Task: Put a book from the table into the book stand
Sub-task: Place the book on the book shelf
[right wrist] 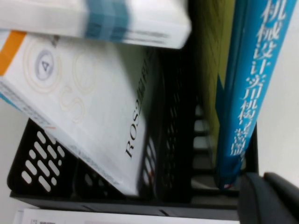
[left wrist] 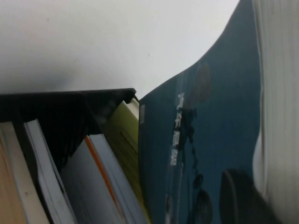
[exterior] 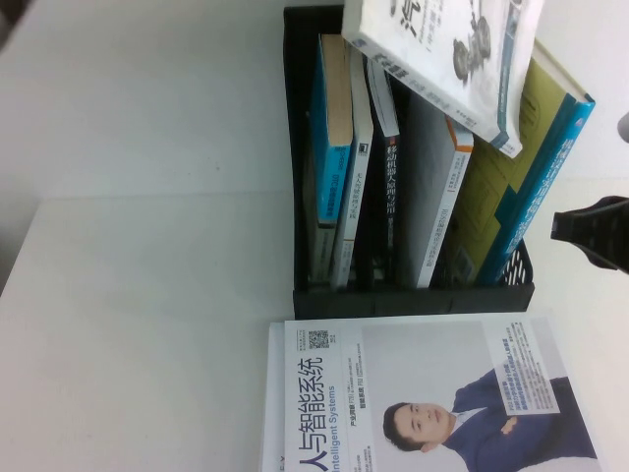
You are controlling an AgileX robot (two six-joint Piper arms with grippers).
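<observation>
You have the white table spread under everything, and on it the black book stand with its mesh front and right side facing you. Inside stand several upright books: a blue-covered one at the left, thinner ones beside it, a white book with an orange corner, and the olive-yellow book with the blue spine leaning at the right end.

The book is up in the air, tilted, above the far right part of the stand, over the tops of the white and olive-yellow ones. Flat on the table just in front of the stand lies the white book showing a man in a dark suit.

Your right gripper is at the right edge, just beside the stand's right side and below the raised book, apart from it; its fingers are closed. The left gripper is out of the high view.

Only the left wrist view shows the book's dark teal back cover close up, with its page edges beside it. Only the right wrist view shows the empty slot between the white book and the blue spine.
</observation>
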